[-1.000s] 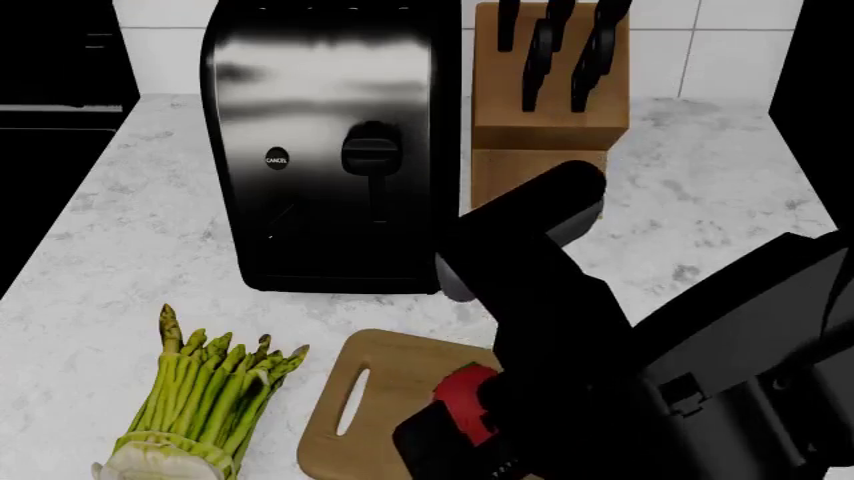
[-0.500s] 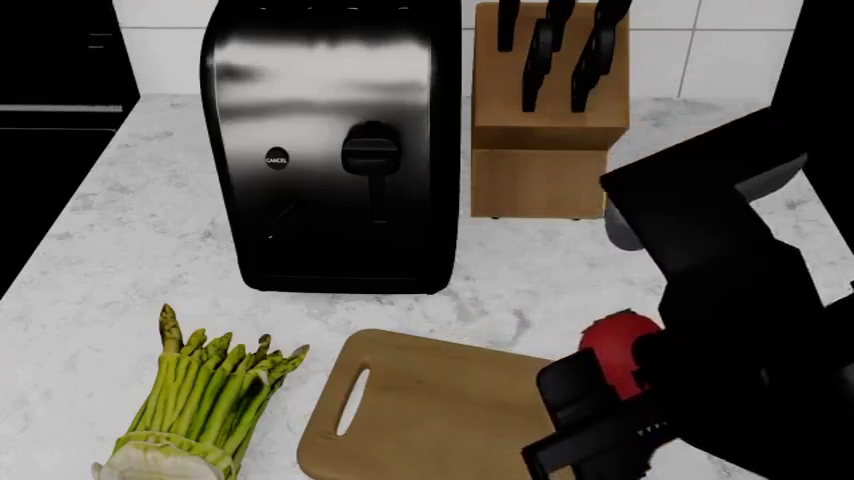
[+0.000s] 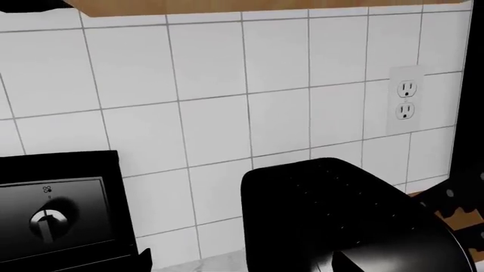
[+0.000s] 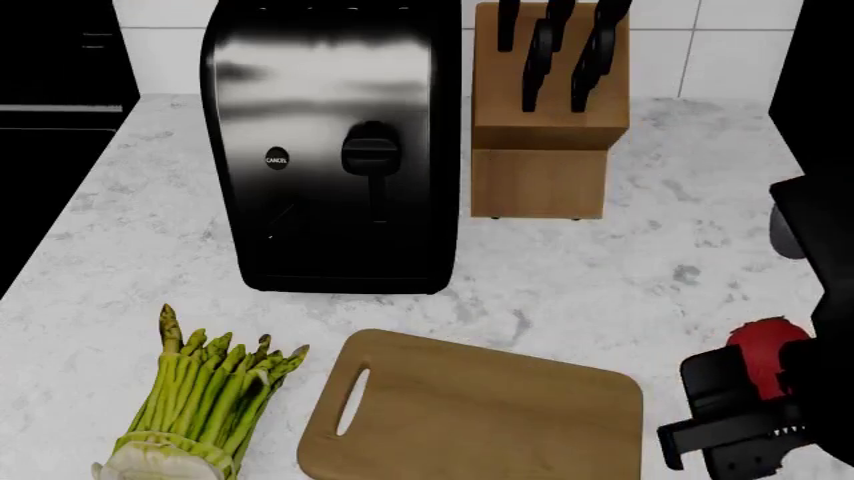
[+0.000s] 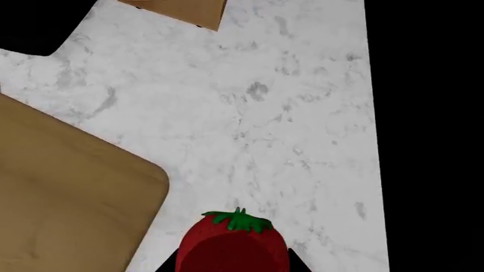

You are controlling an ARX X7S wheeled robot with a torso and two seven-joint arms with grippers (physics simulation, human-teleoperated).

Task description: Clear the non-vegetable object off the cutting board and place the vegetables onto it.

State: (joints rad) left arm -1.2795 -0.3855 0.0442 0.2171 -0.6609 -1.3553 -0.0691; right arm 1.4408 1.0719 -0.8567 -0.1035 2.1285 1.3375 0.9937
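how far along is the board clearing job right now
Done: the cutting board is bare. In hand: the right hand holds the red fruit over the counter beside the board, not yet set down. Left: the asparagus lies off the board; no garlic is in view.

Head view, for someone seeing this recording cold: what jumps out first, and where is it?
The big glossy black toaster dominates the back of the marble counter, with a wooden knife block just right of it. Near the front, the bare cutting board lies between the asparagus bundle on its left and the red fruit, held off the board's right edge in the right pincer.
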